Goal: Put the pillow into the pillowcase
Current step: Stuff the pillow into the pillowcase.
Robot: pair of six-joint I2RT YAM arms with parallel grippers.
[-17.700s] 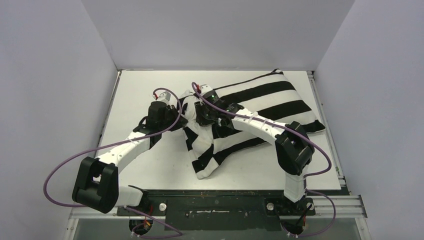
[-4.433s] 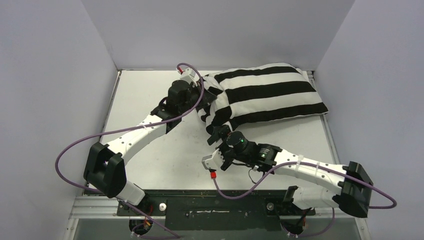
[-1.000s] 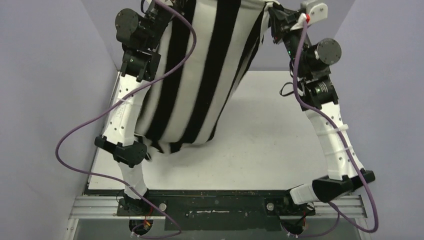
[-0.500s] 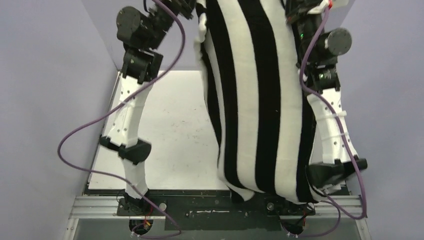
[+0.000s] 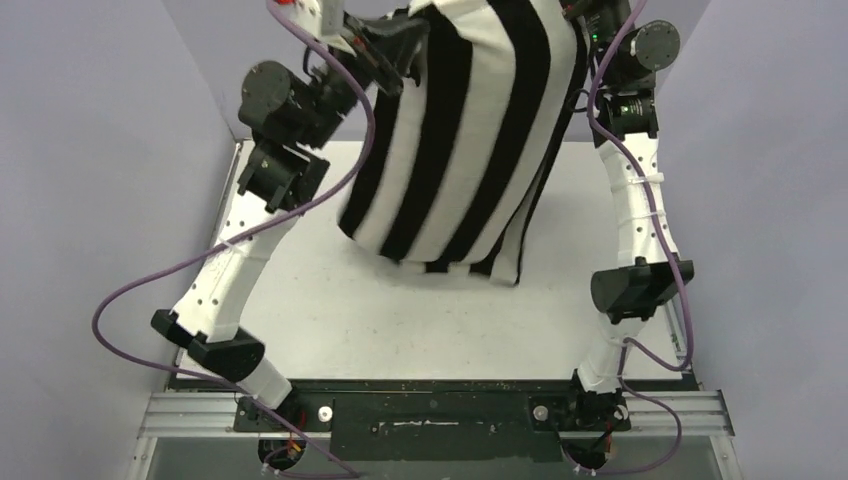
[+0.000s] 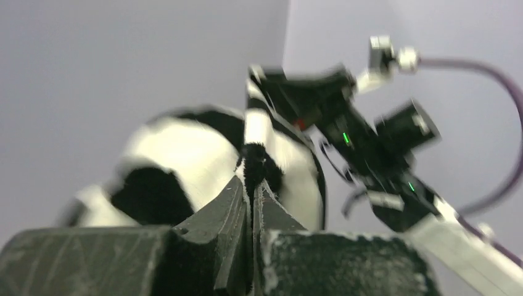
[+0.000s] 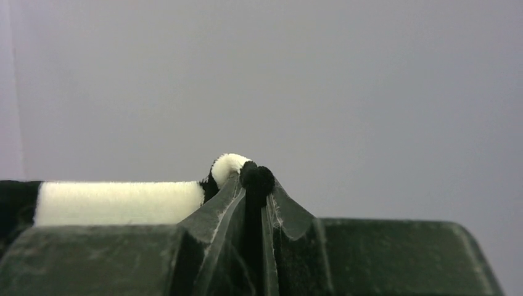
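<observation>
The black-and-white striped pillowcase [image 5: 470, 130] hangs bulging in the air above the table [image 5: 330, 300], held up at its top edge by both raised arms. My left gripper [image 5: 400, 45] is shut on the top left edge; in the left wrist view the left gripper [image 6: 251, 180] pinches a black fold, with the pillowcase [image 6: 166, 160] beyond it. At the top right edge my right gripper [image 5: 583, 12] is shut on the cloth; the right wrist view shows the right gripper [image 7: 254, 179] clamping a black fold beside a white stripe [image 7: 117, 200]. The pillow is hidden; no plain off-white surface shows.
Grey walls [image 5: 120, 150] close in the table on the left, right and back. The metal rail [image 5: 430, 410] with both arm bases runs along the near edge. Purple cables [image 5: 130, 300] loop out from each arm.
Half a second ago the pillowcase hung low on the right, down to the near rail. Its lower end has swung up and back over mid-table, and the left gripper has moved right.
</observation>
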